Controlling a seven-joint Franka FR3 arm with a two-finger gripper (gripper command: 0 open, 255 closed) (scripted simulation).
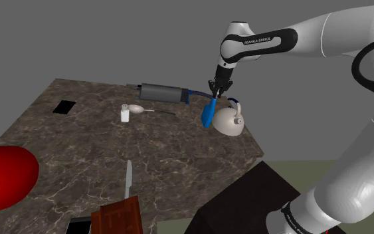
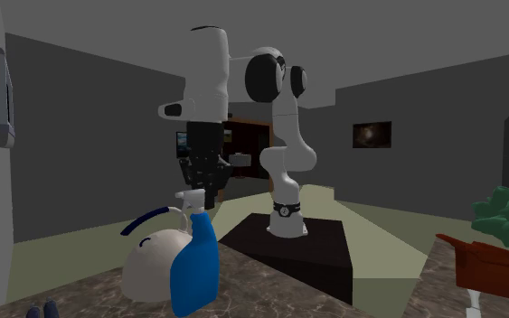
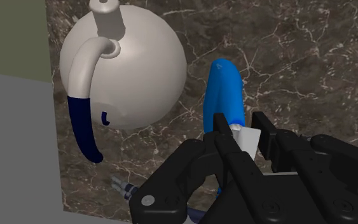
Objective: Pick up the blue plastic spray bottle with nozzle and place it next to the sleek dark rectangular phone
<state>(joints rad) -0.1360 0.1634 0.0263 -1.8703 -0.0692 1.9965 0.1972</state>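
Blue spray bottle (image 3: 224, 95) (white nozzle) clasped in gripper (image 3: 242, 132), beside 1 teapot (image 3: 139, 63).

We see a glossy white arm (image 1: 351, 166) built of rounded, tube-like links, mounted on a dark box-shaped stand (image 2: 326, 255). Just above the stand, a black ring (image 2: 284, 210) with small white marks circles the arm's base. Farther from the stand, dark round discs (image 2: 263, 79) cap the joints, and a black sleeve carries white lettering (image 1: 258, 42) reading FRANKA EMIKA. Farthest from the stand sits the all-black gripper (image 3: 241, 127), blocky and angular, with a small pale round screw (image 3: 148, 200) set into its housing.
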